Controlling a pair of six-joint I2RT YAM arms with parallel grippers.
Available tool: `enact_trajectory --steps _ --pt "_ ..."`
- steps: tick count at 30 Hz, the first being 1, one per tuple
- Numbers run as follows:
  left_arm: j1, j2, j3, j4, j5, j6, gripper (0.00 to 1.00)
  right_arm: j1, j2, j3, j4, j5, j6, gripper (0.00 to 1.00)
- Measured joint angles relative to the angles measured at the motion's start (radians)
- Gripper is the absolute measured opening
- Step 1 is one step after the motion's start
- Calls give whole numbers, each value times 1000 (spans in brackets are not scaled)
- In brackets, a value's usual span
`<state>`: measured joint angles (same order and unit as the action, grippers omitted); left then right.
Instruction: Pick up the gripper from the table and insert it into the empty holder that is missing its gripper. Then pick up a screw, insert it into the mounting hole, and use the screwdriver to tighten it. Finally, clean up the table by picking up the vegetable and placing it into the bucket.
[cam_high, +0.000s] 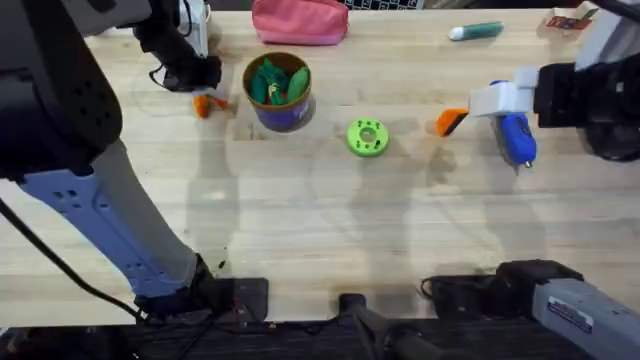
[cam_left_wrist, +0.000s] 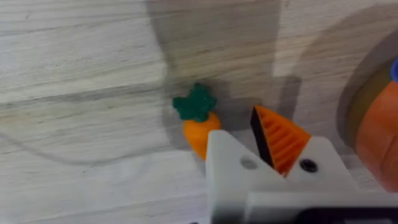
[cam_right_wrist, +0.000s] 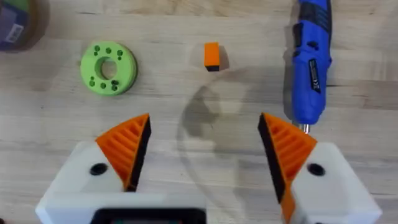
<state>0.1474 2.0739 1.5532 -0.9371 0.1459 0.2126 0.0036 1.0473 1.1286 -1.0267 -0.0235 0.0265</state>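
**Right claw wide open and empty, left claw nearly closed beside the carrot**

On the near half of the table (cam_high: 330, 250) the wood is bare. Past it, mid-table, lies a green round disc (cam_high: 367, 137). To its right hangs the right gripper (cam_right_wrist: 202, 134), its two orange ribbed pads (cam_right_wrist: 127, 143) spread far apart with nothing between them. Ahead of it on the wood lies the loose orange fingertip (cam_right_wrist: 211, 55), between the disc and the blue screwdriver (cam_high: 517, 138), which lies flat just beside that gripper.

Farther back on the left, the left gripper (cam_left_wrist: 249, 140) is low over the table. Its jaws are drawn nearly together and hold nothing. One side carries an orange pad (cam_left_wrist: 281, 138); the other is a bare white holder (cam_left_wrist: 227, 152). The toy carrot (cam_left_wrist: 199, 124) lies on the wood just beside that holder, outside the jaws. Right of the carrot stands the purple bucket (cam_high: 278, 92), green toys inside.

At the far edge lie a pink pouch (cam_high: 300, 22) and a teal marker (cam_high: 476, 32).
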Motion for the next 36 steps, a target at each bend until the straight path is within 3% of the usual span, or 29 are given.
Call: enact_trajectory --steps 20,30,36 --pt "3 -12 5 -19 -15 -12 20 0 0 0 0 0 0 993" --pt "6 -329 20 -61 -19 -27 20 0 0 0 0 0 0 994" --pt "6 -384 26 -99 -20 -30 20 0 0 0 0 0 0 994"
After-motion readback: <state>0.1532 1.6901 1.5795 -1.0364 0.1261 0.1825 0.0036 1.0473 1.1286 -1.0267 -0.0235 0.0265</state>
